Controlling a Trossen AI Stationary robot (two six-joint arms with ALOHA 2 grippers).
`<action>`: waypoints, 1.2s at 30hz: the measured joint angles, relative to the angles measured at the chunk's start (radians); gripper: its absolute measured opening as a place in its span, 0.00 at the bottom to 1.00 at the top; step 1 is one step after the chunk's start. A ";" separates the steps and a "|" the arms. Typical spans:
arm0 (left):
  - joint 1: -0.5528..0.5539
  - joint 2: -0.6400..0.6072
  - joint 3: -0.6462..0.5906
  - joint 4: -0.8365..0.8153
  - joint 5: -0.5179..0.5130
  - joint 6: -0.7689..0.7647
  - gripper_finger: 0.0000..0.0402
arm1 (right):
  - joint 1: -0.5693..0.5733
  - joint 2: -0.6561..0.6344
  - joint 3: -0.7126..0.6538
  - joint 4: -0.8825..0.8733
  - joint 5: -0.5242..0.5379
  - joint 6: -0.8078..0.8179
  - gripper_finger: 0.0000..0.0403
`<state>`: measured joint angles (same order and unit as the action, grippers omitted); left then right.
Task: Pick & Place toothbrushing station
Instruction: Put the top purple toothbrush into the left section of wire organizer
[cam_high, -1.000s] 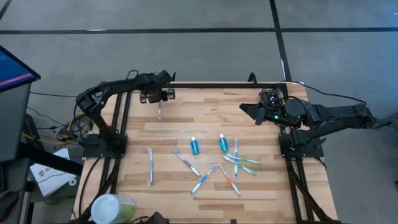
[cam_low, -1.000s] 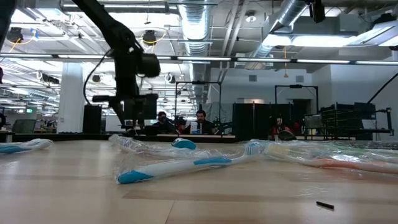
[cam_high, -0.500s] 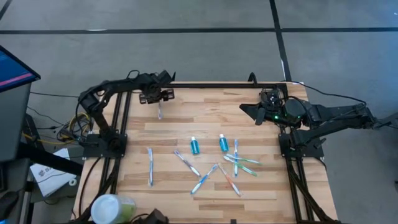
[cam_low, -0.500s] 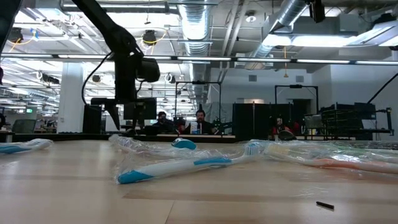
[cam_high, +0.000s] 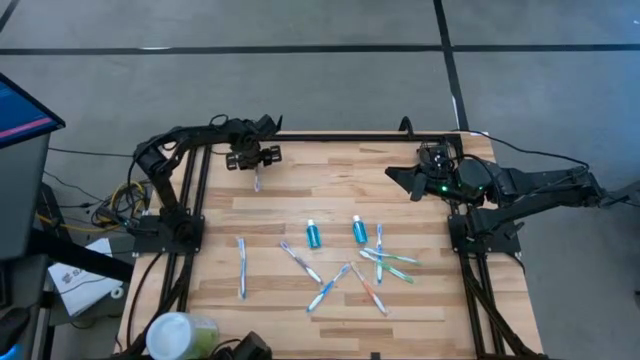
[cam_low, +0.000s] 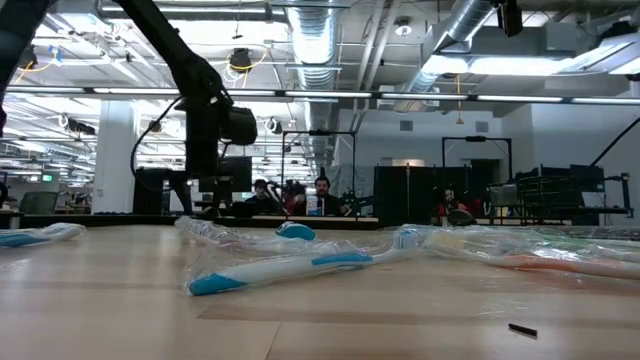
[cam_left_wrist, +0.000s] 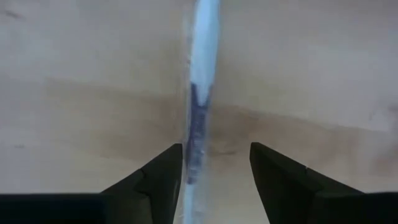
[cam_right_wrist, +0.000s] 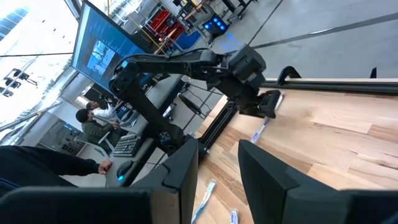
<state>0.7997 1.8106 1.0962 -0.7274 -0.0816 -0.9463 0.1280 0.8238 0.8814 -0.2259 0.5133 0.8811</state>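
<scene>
Left gripper: mine, at the table's far left part, pointing down over a wrapped toothbrush.
Left fingers: released, standing apart; the toothbrush lies on the wood between them, close to one finger.
Right gripper: mine, waiting over the far right part, fingers apart, nothing between them.
Holder: I cannot pick it out for certain; a small dark thing sits at the near edge, just beside the green cup.
Middle of table: more toothbrushes and two small blue bottles.
</scene>
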 joint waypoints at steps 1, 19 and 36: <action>-0.002 0.008 0.000 0.000 0.005 -0.001 0.45 | 0.000 0.000 0.000 0.000 0.000 0.001 0.27; -0.015 0.039 0.001 0.014 -0.018 -0.004 0.25 | 0.002 0.000 0.000 0.000 -0.001 0.001 0.27; -0.076 -0.062 -0.001 0.020 -0.041 0.049 0.00 | 0.010 0.000 0.000 -0.028 -0.034 0.002 0.27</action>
<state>0.7238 1.7490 1.0954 -0.7073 -0.1222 -0.8970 0.1383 0.8238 0.8814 -0.2543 0.4789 0.8829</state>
